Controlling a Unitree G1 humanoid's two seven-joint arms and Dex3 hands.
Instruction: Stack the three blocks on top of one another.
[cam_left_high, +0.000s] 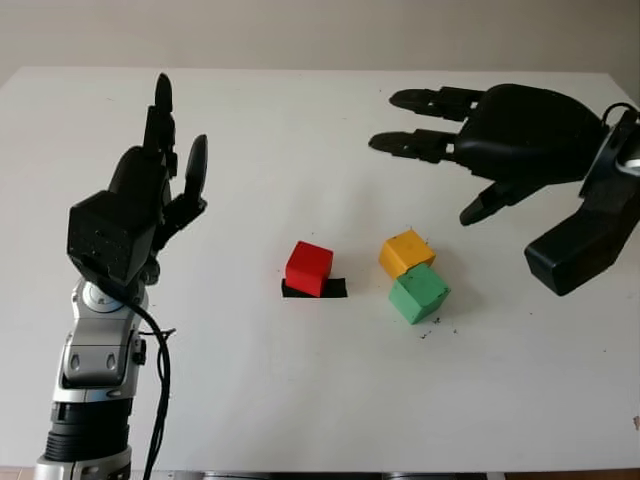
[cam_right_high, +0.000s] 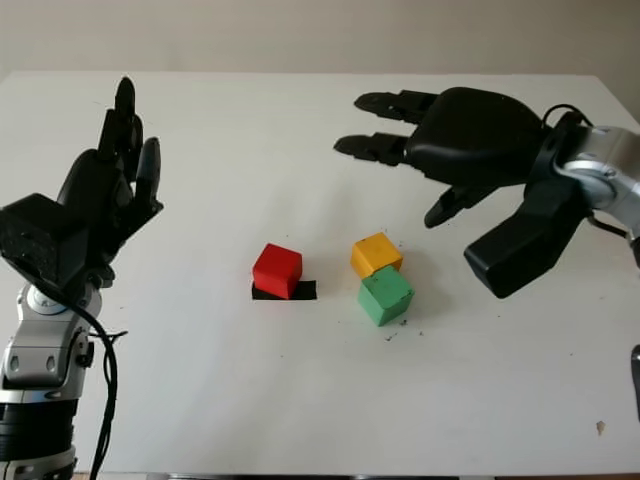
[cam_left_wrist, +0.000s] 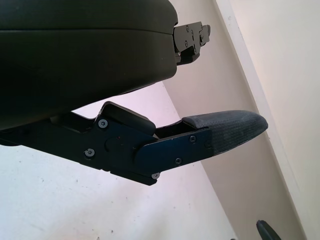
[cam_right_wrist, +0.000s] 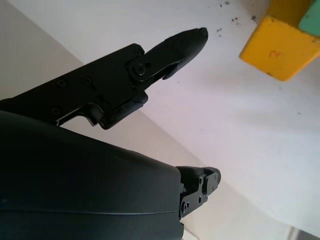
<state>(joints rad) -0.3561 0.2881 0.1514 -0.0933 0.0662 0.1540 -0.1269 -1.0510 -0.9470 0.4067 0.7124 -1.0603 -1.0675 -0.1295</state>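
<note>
Right now your three blocks all sit on the white bench (cam_left_high: 300, 400), none stacked. Your red block (cam_left_high: 308, 268) stands near the middle on a small black patch (cam_left_high: 335, 290), which shows at its base and to its right. Well to the right of it, your yellow block (cam_left_high: 405, 252) and green block (cam_left_high: 418, 292) touch each other, the green one nearer the robot and the yellow one just behind it.

Your right hand (cam_left_high: 480, 140) is open and holds nothing; it hangs above the bench behind and to the right of the yellow and green pair, fingers pointing left, apart from both blocks. From the right wrist view you see the yellow block with a corner of the green one beside it.

Your left hand (cam_left_high: 150, 190) is open too and empty, raised at the left side of the bench with its fingers pointing away from the robot, well apart from the red block.
</note>
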